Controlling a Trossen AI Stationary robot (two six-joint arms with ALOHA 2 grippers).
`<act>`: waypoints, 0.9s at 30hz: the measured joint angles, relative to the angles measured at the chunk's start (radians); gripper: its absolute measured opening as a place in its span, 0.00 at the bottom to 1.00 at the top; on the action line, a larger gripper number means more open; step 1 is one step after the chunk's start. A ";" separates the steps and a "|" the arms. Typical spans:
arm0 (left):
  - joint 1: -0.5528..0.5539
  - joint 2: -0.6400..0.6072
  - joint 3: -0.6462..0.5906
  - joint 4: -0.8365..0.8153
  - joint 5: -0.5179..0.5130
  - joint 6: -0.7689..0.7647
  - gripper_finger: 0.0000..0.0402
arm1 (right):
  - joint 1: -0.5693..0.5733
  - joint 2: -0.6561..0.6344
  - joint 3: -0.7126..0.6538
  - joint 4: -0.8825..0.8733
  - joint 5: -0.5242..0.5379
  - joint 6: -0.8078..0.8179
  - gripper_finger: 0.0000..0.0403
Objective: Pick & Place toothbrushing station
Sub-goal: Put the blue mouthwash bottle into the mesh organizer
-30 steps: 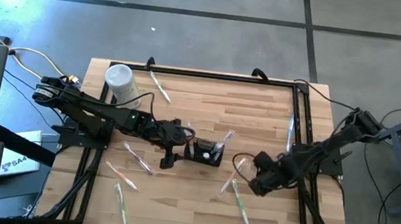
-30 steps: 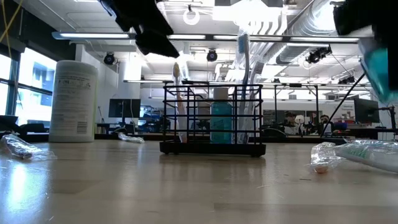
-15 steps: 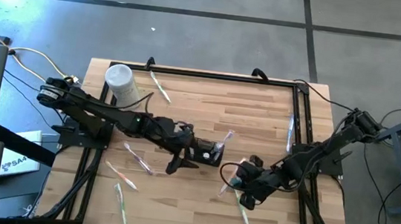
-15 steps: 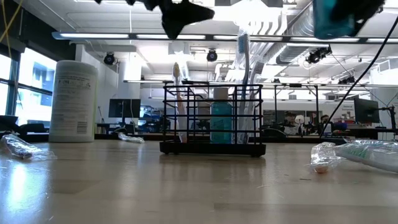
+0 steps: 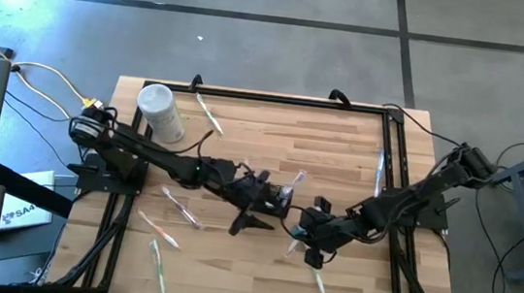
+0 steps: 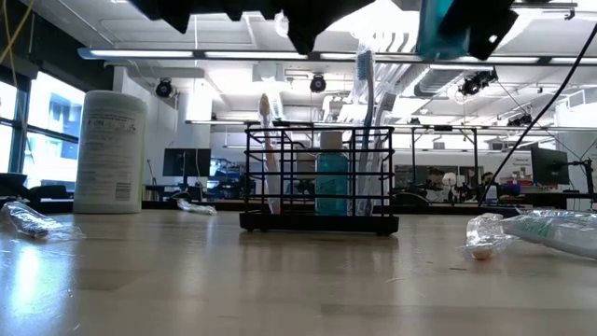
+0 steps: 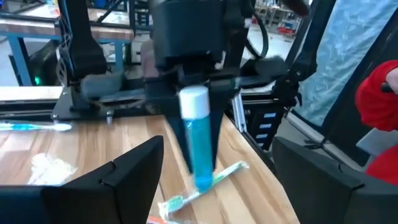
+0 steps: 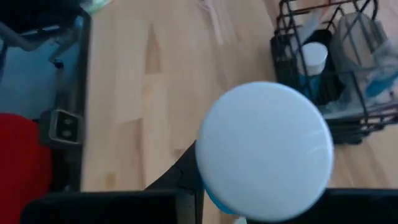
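The right gripper [image 5: 310, 232] pinches a blue tube with a round white cap [image 7: 198, 134], holding it upright above the wooden table [image 5: 339, 155], just beside the toothbrushing station [image 5: 271, 198] — a small black wire holder standing near the table's middle. From the right wrist camera the cap fills the foreground, with the holder off to one side, a second white-capped blue tube [image 8: 313, 62] standing inside it. The low view shows two toothbrushes [image 6: 365, 121] upright in the holder as well. The left gripper [image 5: 253, 212] hangs over the holder with its fingers [image 7: 118, 180] spread wide, holding nothing. Wrapped toothbrushes [image 5: 156, 270] lie scattered on the boards — and a white cylindrical container [image 5: 159, 111] stands near the far left corner.
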 joint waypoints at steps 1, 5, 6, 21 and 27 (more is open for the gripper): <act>0.000 0.008 0.000 0.008 0.001 0.003 0.74 | -0.001 0.002 -0.001 -0.002 -0.002 -0.007 0.14; 0.000 0.036 0.000 0.069 0.001 0.002 0.74 | -0.024 0.016 0.001 0.039 -0.031 -0.039 0.14; 0.000 0.040 0.000 0.076 0.001 -0.001 0.74 | -0.028 0.020 0.000 0.036 -0.032 -0.045 0.14; 0.000 0.048 0.000 0.114 -0.064 -0.002 0.74 | -0.100 0.048 -0.001 0.102 -0.080 -0.143 0.14; 0.000 0.052 0.000 0.097 -0.109 -0.041 0.74 | -0.120 0.052 -0.001 0.117 -0.081 -0.181 0.14</act>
